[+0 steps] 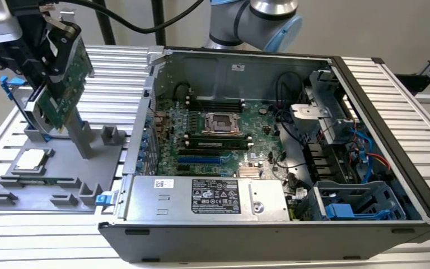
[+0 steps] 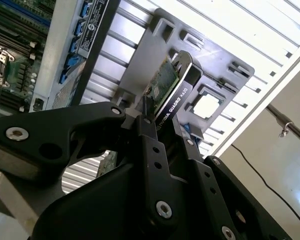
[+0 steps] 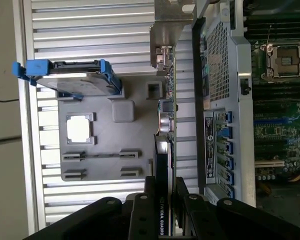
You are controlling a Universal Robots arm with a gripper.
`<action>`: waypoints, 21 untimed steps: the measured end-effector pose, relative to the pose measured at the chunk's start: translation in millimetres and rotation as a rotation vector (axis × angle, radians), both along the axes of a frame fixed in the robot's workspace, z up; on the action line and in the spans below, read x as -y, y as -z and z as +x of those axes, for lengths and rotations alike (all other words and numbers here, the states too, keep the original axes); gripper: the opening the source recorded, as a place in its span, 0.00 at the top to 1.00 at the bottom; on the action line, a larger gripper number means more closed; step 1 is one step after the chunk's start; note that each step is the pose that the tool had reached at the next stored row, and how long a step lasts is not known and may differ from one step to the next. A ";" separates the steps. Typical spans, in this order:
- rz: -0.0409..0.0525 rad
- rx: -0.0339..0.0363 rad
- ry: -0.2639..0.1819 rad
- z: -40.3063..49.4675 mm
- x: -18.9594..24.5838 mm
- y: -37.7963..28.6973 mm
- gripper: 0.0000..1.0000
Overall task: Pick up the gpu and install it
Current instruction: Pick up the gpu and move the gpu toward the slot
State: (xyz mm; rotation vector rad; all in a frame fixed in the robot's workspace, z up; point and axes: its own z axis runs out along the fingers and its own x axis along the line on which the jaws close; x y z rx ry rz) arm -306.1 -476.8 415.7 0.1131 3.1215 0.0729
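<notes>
The gpu [image 1: 64,84] is a green card with a black cooler and a silver bracket at its top. It hangs tilted over the grey parts tray [image 1: 103,168] at the exterior view's left, outside the computer case. My gripper [image 1: 49,53] is shut on its upper part. In both wrist views the card shows edge-on: the gpu [image 2: 171,90] runs out from my gripper [image 2: 162,131], and the gpu [image 3: 165,145] sits between black fingers [image 3: 152,200]. Its lower end is near the tray's upright posts [image 1: 87,137]; whether they touch I cannot tell.
The open computer case [image 1: 379,101] lies to the exterior view's right, with the motherboard [image 1: 215,131], blue slots [image 1: 200,159] and power supply [image 1: 208,197] inside. The tray also carries a hard drive with blue rails [image 3: 70,82], a processor [image 3: 80,129] and a memory stick [image 3: 100,156].
</notes>
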 end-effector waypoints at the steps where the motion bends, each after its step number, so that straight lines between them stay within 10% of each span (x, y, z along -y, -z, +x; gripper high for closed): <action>1: 0.0000 -0.0001 0.000 0.7 0.0 0.0 1.00; 21: 0.0002 0.0002 0.000 12.6 -3.2 0.0 1.00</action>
